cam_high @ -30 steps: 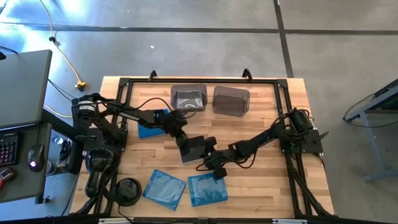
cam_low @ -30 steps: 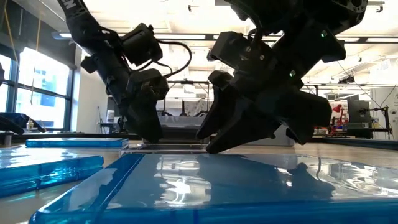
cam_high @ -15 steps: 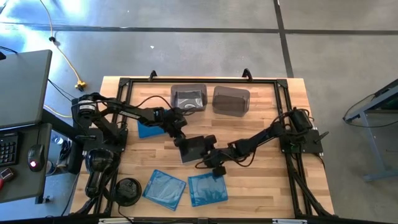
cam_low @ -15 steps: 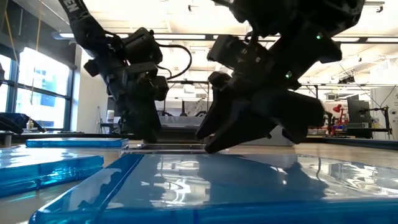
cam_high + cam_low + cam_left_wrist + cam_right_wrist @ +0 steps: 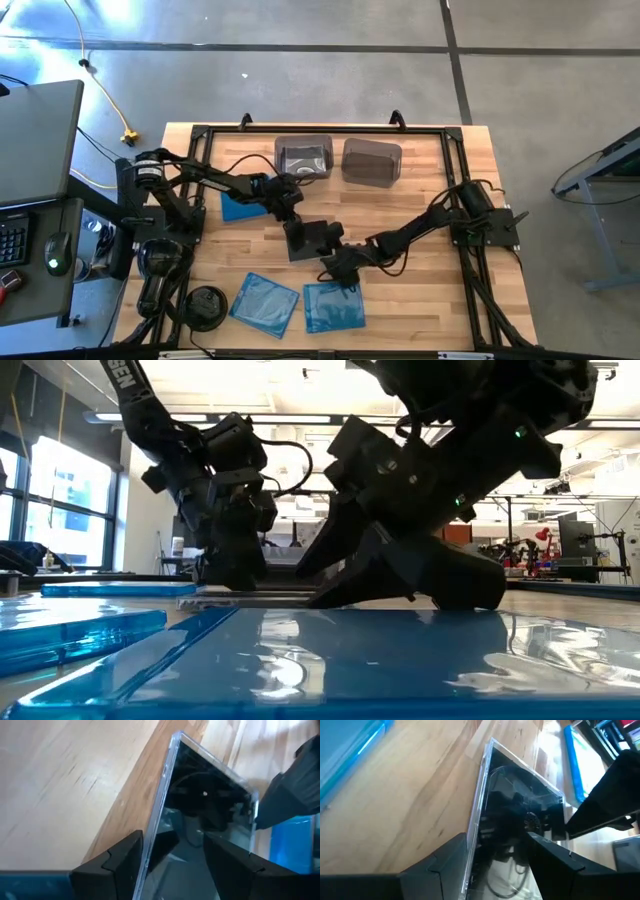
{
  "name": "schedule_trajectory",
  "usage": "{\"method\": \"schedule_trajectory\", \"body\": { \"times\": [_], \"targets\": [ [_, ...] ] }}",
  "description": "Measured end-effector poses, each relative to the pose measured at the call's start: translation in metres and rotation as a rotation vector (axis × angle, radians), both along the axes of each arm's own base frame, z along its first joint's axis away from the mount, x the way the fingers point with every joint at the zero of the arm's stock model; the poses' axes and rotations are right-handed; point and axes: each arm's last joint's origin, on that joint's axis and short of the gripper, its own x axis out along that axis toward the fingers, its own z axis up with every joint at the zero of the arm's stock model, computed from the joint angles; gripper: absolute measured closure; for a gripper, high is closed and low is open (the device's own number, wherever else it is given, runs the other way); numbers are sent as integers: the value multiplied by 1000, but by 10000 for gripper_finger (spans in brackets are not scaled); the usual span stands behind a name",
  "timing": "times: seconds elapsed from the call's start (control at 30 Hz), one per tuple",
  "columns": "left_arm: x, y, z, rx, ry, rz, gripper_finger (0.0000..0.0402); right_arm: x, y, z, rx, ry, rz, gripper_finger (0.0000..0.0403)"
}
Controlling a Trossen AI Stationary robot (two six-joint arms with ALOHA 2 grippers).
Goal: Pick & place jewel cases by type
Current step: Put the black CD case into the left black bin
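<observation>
A dark grey-black jewel case (image 5: pixel 315 240) lies mid-table, low on the wood in the low view (image 5: pixel 260 595). My left gripper (image 5: pixel 296 228) is at its far-left corner and my right gripper (image 5: pixel 335 262) at the opposite near-right corner. Both are part open around it. Two translucent blue cases (image 5: pixel 265 303) (image 5: pixel 333 305) lie flat near the table's near edge. A third blue case (image 5: pixel 236 208) lies under the left arm. My left gripper (image 5: pixel 172 840) has the dark case's corner between its two fingers, slanting down from the far left. One finger (image 5: pixel 120 862) lies beside the clear side edge (image 5: pixel 150 850) and the other over the dark face (image 5: pixel 210 805). The fingers hide the contact itself. My right gripper (image 5: pixel 496 840) takes the opposite corner the same way, slanting low from the near right. The clear edge (image 5: pixel 472 850) runs along one finger (image 5: pixel 445 862) and the other finger lies over the dark face (image 5: pixel 520 805). The case stays low on the table.
Two smoky grey bins (image 5: pixel 303 157) (image 5: pixel 371 162) stand side by side at the far edge; the left one has something flat inside. A round black object (image 5: pixel 205 305) sits at the near-left corner. A black frame borders the table. Bare wood lies on the right.
My right gripper has moved a little toward the near edge, dropped lower and tipped flatter against the dark case's corner. My left gripper has shifted slightly toward the near edge. The dark case has stayed about where it was.
</observation>
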Motion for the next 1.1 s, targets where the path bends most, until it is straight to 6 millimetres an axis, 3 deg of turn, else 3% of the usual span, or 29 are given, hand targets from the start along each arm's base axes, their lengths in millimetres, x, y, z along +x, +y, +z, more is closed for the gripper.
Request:
{"method": "schedule_trajectory", "body": {
  "times": [0.37,0.7,1.1],
  "targets": [
    [4,-2,3,-137,-38,10,192,-1,-7,-3,-4,31,-57,206],
    [5,-2,5,-146,-61,-4,192,-7,-7,12,-53,39,-50,206],
    [16,9,44,-20,-154,-4,192,-7,-11,14,-120,33,-107,206]
  ]
}}
